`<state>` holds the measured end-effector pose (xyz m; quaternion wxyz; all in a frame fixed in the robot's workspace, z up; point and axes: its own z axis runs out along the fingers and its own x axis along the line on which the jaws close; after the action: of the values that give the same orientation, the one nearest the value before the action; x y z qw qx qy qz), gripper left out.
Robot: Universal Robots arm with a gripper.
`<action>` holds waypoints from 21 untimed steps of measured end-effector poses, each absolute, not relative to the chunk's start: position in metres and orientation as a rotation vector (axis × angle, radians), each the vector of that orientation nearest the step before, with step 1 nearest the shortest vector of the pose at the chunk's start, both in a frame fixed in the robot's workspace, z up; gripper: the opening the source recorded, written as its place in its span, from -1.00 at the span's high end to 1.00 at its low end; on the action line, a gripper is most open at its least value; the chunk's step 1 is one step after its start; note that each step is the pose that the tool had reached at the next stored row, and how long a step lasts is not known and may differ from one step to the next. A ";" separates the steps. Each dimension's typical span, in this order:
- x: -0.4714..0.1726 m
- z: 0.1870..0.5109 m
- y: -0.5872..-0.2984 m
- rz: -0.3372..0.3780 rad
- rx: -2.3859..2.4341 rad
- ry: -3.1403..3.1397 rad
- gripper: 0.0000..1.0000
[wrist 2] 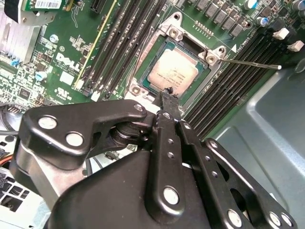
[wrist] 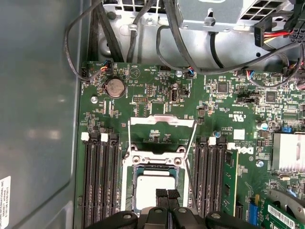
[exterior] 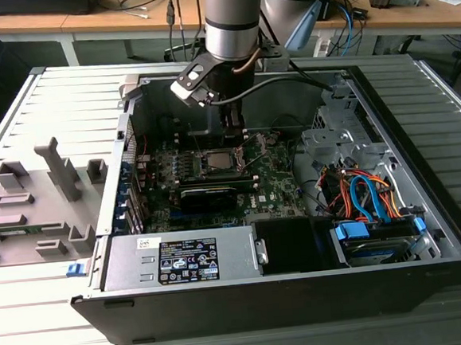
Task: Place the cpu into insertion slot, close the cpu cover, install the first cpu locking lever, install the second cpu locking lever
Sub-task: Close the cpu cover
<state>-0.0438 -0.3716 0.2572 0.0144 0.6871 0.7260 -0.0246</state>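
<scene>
The open computer case (exterior: 304, 298) lay on its side beneath the robot arm (exterior: 233, 20). The arm's gripper (wrist: 167, 193) hung just over the motherboard (wrist: 157, 90), fingertips pressed together and gripping nothing. The cpu cover (wrist: 162, 121) stood tilted up just beyond the fingertips. Directly below them, the cpu (wrist: 151, 183) sat in the insertion slot (wrist: 153, 164).

The silver-grey cylindrical robot arm (exterior: 230, 17) hangs vertically, wrist down; its black metal gripper (wrist: 167, 193) (wrist 2: 167, 94) points downward, its two slim fingertips pressed together.
</scene>
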 end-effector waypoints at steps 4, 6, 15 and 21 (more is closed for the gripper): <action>-0.043 0.258 -0.372 -0.077 2.139 2.260 0.78; -0.041 0.259 -0.372 -0.077 2.139 2.260 0.78; -0.014 0.263 -0.372 -0.078 2.140 2.261 0.78; 0.012 0.265 -0.372 -0.081 2.142 2.263 0.78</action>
<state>0.0118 -0.3721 0.2650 0.0126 0.6871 0.7260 -0.0260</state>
